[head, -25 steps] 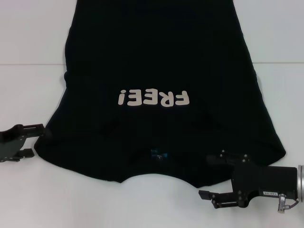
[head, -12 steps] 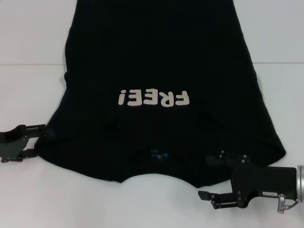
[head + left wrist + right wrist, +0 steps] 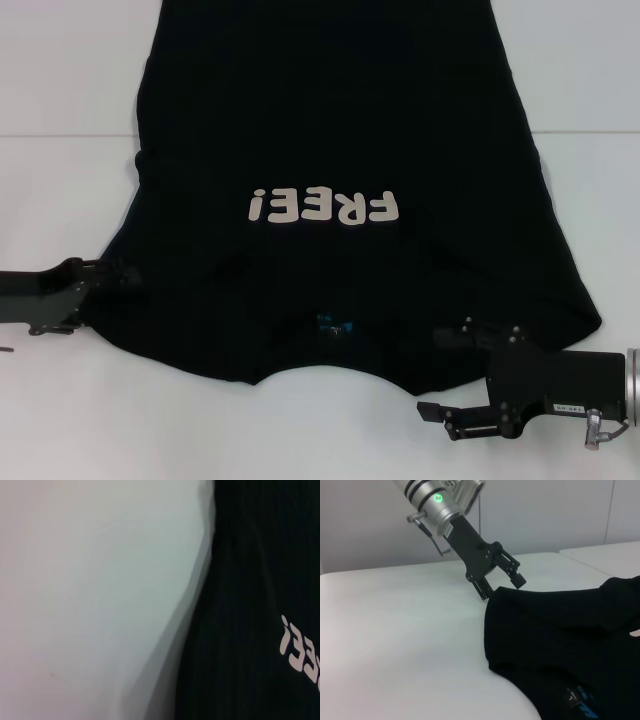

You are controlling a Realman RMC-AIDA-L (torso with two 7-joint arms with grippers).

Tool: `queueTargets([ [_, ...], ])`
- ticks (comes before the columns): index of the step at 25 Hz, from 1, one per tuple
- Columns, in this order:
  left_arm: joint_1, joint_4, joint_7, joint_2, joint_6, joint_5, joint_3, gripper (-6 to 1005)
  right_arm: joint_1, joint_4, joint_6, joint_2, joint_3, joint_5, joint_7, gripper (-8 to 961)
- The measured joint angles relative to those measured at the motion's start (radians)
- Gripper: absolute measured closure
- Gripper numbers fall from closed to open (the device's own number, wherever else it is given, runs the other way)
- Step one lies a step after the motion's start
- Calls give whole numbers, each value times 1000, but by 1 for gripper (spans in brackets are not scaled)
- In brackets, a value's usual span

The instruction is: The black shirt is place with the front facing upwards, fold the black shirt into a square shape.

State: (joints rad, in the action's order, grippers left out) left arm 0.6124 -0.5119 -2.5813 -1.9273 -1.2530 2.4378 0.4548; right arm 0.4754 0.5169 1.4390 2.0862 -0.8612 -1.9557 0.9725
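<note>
While the large black cloth T-shirt lies flat and face up on the white worktop, collar nearest the robot and hem running away, nothing is folded yet. Nearest the robot, the right gripper sits by the right shoulder, jaws apart, one over the cloth's edge and one over bare worktop. At the left sleeve edge the left gripper has its tips near the shoulder; the right wrist view shows its jaws slightly apart around that edge, not visibly clamped. Beyond the blue neck label, the off-white "FREE!" lettering reads inverted. My judgement: a shallow bite could catch only the top layer, or slip off, dragging the shirt askew and skewing the fold.
</note>
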Motion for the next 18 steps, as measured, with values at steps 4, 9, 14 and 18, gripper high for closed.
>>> queueTargets([
  [4,0,0,-3,0,0,-2,8,162,-2,0,3,0,2,1,0,-2],
  [9,-8,-11,2,0,0,-4,7,221,-6,0,6,0,4,3,0,-2],
  [14,-9,-8,1,0,21,0,22,315,-8,1,8,0,5,4,0,-2],
  [18,-10,-7,4,1,27,0,22,398,-9,0,9,0,5,5,0,-2],
])
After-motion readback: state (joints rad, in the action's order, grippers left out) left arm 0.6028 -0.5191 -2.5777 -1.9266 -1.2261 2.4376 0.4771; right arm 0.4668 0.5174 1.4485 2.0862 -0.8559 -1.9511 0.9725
